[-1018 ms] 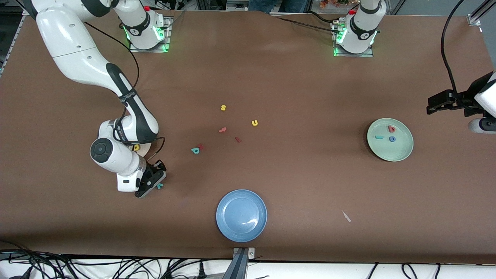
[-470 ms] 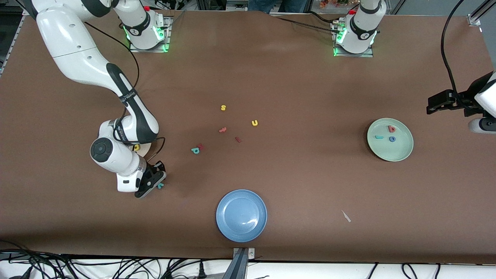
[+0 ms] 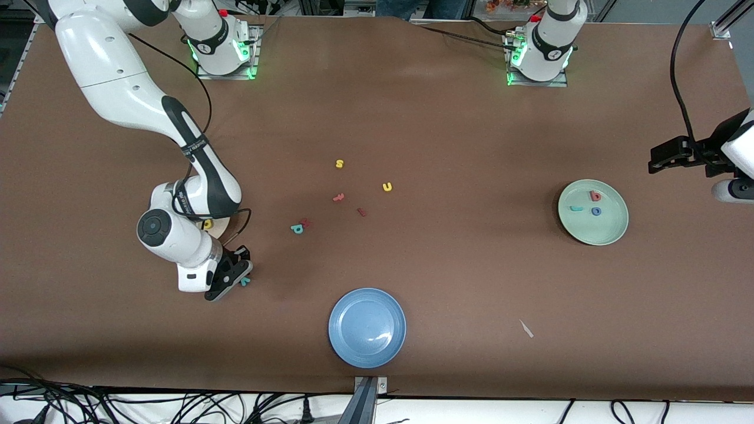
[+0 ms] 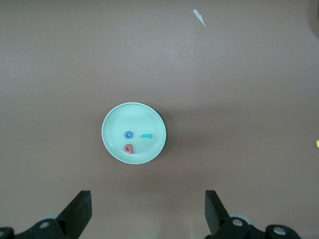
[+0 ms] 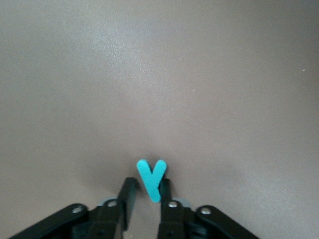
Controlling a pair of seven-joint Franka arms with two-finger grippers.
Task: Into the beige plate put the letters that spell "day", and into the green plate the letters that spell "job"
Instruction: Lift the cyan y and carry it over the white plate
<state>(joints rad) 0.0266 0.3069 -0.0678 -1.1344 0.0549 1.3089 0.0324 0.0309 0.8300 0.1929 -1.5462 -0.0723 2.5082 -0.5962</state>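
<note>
Front view: right gripper point(image 3: 237, 279) low at table w/ teal y point(image 3: 244, 281) at its tips, just beside beige plate point(image 3: 222, 226), which right arm mostly hides. Left gripper point(image 3: 665, 158) waits near green plate point(image 3: 607, 229).

Left wrist view: fingers point(image 4: 79, 211) wide apart, nothing between.

Right wrist view: y stem sits between fingers point(image 5: 130, 193), long axis pointing away from the wrist; jaws nearly together on stem, contact on one pad looks made. Right arm far nearer.

We take this for a robotics lab. Two white robot arms point(image 3: 123, 88) stand bolted on metal base plates point(image 3: 227, 72) lit green along one edge of a wide table covered in brown sheeting point(image 3: 442, 135). Loose black cables point(image 3: 147, 406) trail below the table's other long edge, and aluminium framing point(image 3: 727, 20) stands at its corner.
</note>
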